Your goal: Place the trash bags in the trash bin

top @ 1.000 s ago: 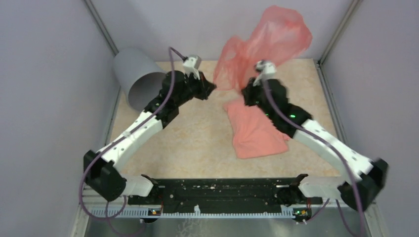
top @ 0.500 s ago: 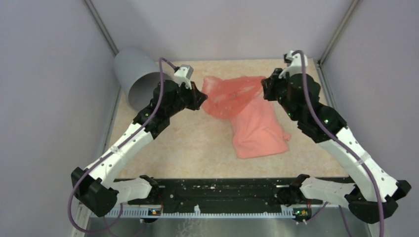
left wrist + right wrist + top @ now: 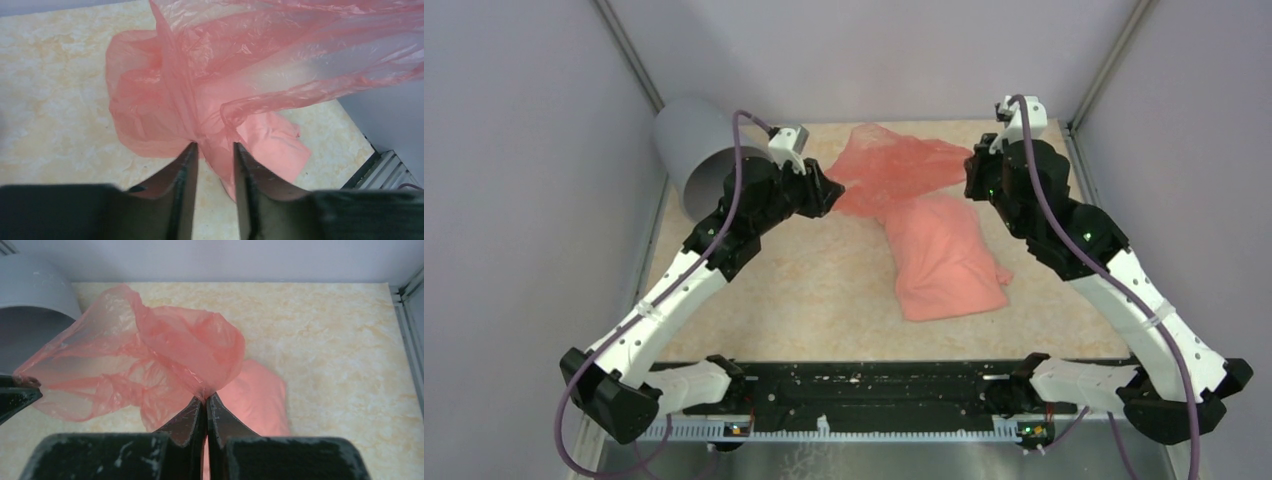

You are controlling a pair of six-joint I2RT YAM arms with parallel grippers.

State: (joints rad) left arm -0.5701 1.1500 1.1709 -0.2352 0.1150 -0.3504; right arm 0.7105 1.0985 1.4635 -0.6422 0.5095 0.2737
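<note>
Left jaws stand slightly parted, the trash bag point(image 3: 165, 100) bunched at their tips; right jaws pinch its film.

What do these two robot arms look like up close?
The left arm and right arm have white links between bulky black joints, each trailed by a purple cable. Small green lights glow on the right one. The left end effector and right end effector each have two dark, tapered fingers.
</note>
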